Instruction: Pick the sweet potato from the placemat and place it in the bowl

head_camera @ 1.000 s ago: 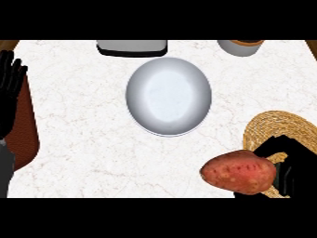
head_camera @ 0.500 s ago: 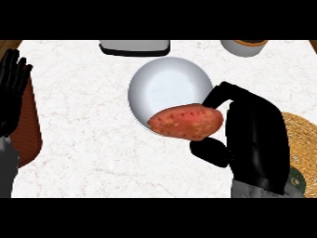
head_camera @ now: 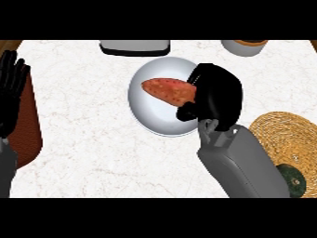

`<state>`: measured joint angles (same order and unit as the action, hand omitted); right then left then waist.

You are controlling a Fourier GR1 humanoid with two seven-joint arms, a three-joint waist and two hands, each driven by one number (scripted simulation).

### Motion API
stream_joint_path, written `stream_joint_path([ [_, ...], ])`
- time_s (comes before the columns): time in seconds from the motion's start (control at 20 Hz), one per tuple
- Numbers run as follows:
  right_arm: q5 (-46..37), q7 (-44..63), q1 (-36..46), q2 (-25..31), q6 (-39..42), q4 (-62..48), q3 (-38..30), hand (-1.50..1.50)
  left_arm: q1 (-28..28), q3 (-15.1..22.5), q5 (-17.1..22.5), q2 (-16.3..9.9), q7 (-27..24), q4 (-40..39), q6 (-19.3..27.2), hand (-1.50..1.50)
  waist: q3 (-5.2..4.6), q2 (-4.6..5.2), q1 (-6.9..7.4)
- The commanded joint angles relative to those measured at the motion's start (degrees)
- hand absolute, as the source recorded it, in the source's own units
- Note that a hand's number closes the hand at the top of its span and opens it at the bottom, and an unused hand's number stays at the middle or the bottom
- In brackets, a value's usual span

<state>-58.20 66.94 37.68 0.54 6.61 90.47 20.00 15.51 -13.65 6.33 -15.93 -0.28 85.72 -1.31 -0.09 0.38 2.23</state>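
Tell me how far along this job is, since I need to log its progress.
Done: the reddish-brown sweet potato is off the round woven straw placemat and over the white bowl. In hand: the black right hand is curled round the potato's end, so it is not released. Left: let go and draw the arm back. The black left hand rests open at the view's left edge.

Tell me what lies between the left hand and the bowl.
A strip of the reddish-brown board, then bare white counter, lies between the left hand and the bowl, as the head view shows.
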Motion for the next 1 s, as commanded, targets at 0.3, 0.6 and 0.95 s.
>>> stream_joint_path([
  [0.3, 6.6, 1.5, -1.8, -0.5, -25.2, -12.0, -3.9, -1.5, 0.0, -0.1, -0.3, 0.5, -1.7, -1.3, 0.2, 0.0, 0.13, 0.18, -0.22],
  [0.6, 2.2, -5.4, -0.8, -0.5, -42.2, -14.7, -4.4, -1.5, 1.0, -0.1, -0.8, 0.7, -0.7, -1.8, 1.2, 0.0, 0.1, 0.0, -0.8],
  [0.95, -9.0, -1.1, -5.6, -0.5, -48.9, -6.5, -7.5, -1.5, -1.4, -1.1, -0.3, 0.0, -0.5, -0.4, 0.8, 0.0, 0.04, -0.77, -2.77],
])
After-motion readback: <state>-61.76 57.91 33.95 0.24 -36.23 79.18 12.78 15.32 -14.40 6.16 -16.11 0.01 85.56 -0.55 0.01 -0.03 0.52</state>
